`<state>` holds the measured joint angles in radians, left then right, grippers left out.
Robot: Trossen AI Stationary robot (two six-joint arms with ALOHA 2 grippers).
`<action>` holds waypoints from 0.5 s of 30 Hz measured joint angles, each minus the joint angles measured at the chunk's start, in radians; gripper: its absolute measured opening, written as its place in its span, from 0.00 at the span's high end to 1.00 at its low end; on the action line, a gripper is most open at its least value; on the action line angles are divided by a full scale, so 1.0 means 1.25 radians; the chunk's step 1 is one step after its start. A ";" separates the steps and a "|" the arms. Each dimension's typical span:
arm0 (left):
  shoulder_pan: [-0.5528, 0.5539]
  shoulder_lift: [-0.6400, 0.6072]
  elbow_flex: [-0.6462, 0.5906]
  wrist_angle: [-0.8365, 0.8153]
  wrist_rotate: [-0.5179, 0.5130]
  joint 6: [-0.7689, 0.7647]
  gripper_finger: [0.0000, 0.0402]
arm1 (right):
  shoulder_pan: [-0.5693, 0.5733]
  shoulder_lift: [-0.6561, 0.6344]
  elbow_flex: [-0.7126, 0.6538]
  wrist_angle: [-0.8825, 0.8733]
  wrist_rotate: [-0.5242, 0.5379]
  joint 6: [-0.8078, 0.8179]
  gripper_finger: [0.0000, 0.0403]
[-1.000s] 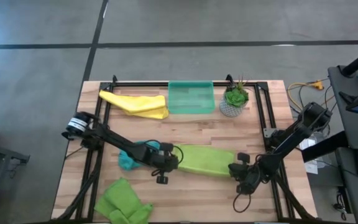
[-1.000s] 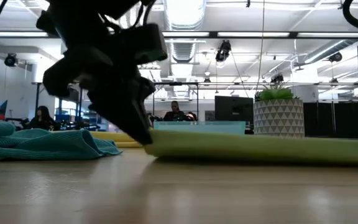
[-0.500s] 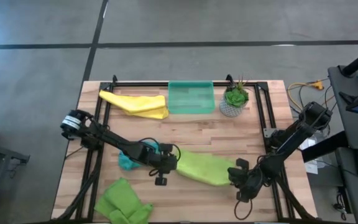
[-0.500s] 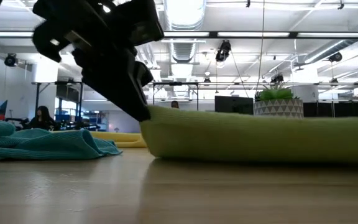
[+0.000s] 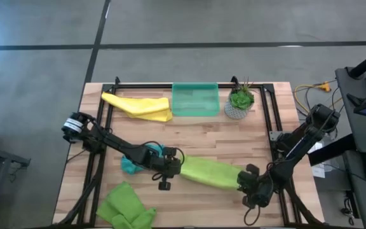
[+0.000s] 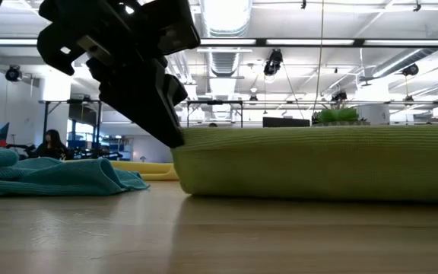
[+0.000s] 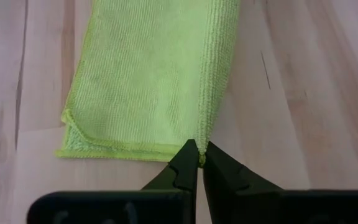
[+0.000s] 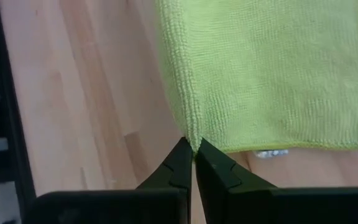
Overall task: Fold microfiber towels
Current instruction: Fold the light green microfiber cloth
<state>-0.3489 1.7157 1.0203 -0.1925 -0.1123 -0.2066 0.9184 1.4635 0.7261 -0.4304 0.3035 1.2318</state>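
A lime green towel [image 5: 210, 172] is stretched between my two grippers at the table's near middle. My left gripper [image 5: 174, 166] is shut on its left end and my right gripper [image 5: 247, 180] on its right end. In the low view the towel [image 6: 318, 164] stands as a raised band whose lower part rests on the table. A teal towel [image 5: 131, 163] lies bunched beside my left arm. A yellow towel [image 5: 138, 105] lies at the far left, and a second lime green towel [image 5: 126, 207] lies crumpled at the near left. My left gripper pinches a corner of the towel's left end [image 7: 201, 153] between its two fingertips, slanting down from the table's left. That corner is lifted; the edge runs away from the fingers, and the rest of the cloth [image 7: 135, 81] lies on the table. My right gripper pinches the matching corner at the towel's right end [image 8: 192, 142] between its two fingertips, coming from the table's right. The corner is lifted clear; the cloth [image 8: 272, 68] spreads away from the fingers down to the wood.
A translucent green tray [image 5: 196, 99] stands at the far middle, with a small potted plant [image 5: 239, 102] to its right. A black frame [image 5: 267, 121] runs along the table's sides. Bare wood lies between the tray and the held towel.
Both grippers have lifted one long edge of the flat lime green towel, and it now stands up as a band. My right gripper has carried its corner toward the table's near edge, so the towel looks narrower and slanted from above. Its other edge stays on the table.
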 joint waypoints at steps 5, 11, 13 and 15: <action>0.000 0.000 0.000 0.001 -0.027 -0.001 1.00 | 0.000 -0.004 -0.001 -0.032 0.012 0.042 0.98; 0.002 0.000 -0.001 0.001 -0.060 -0.040 1.00 | 0.002 -0.024 0.000 -0.032 0.051 0.052 0.98; 0.002 0.000 -0.001 0.001 -0.062 -0.040 1.00 | 0.003 -0.032 0.000 -0.036 0.076 0.068 0.98; 0.002 0.000 -0.001 0.001 -0.066 -0.040 1.00 | 0.004 -0.040 -0.001 -0.060 0.094 0.090 0.98</action>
<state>-0.3462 1.7157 1.0187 -0.1913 -0.1945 -0.2562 0.9237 1.4136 0.7245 -0.5049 0.4210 1.3440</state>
